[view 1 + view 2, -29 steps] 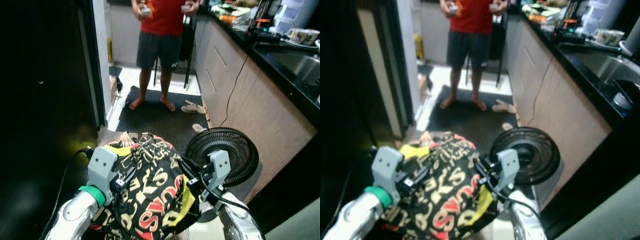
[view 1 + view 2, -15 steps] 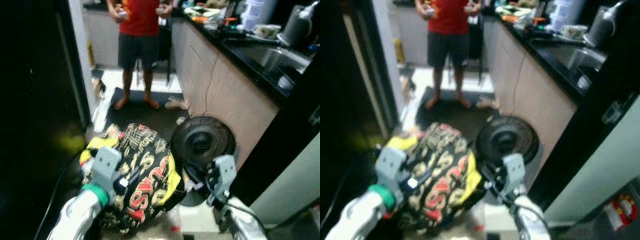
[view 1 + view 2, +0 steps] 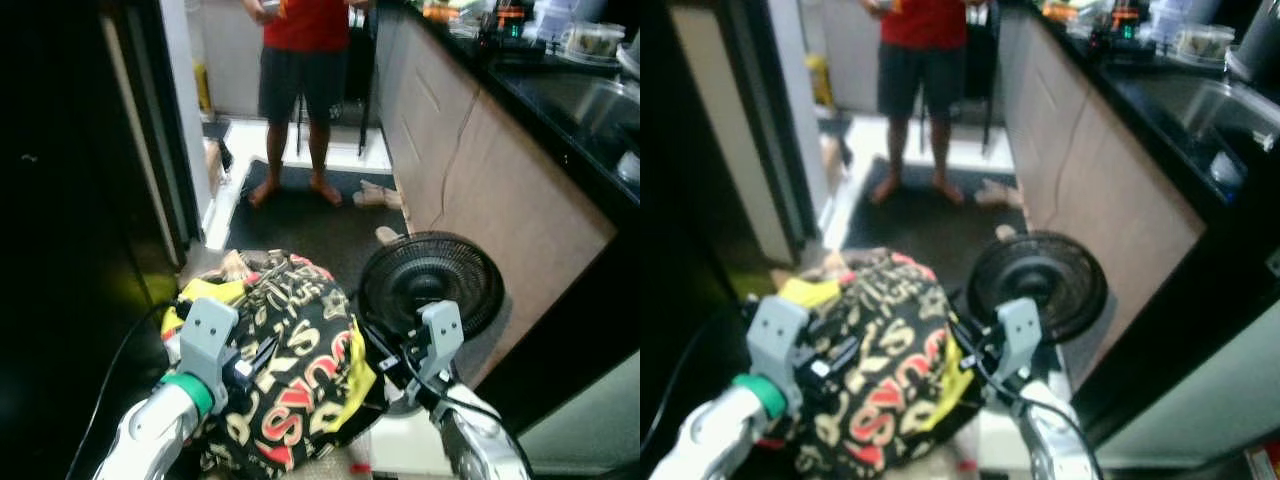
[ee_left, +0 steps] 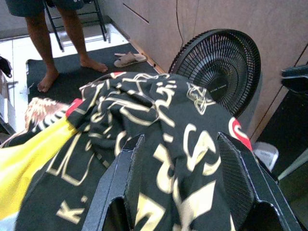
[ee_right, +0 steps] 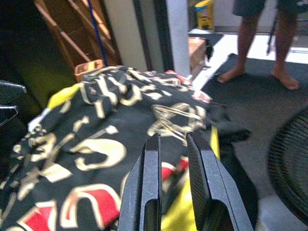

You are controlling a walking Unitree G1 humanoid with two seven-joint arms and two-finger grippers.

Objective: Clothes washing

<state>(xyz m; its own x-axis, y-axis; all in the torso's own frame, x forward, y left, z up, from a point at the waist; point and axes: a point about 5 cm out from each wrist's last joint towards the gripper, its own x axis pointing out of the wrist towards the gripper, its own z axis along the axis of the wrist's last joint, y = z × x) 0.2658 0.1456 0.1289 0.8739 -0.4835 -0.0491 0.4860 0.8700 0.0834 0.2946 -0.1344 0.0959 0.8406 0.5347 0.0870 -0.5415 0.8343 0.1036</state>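
Clothes (image 3: 290, 370) bundled between both arms; left claw (image 4: 180, 187) spread over them, right claw (image 5: 174, 187) nearly closed but holding nothing; fan (image 3: 432, 285) beside.

Both eye views are soft with motion blur, the right eye more. Far white floor tiles (image 3: 300, 145) are bright; the left doorway side is deep shadow.

Narrow kitchen, beige cabinets (image 3: 500, 150), dark mat (image 3: 300, 225), floor fan (image 3: 432, 283)
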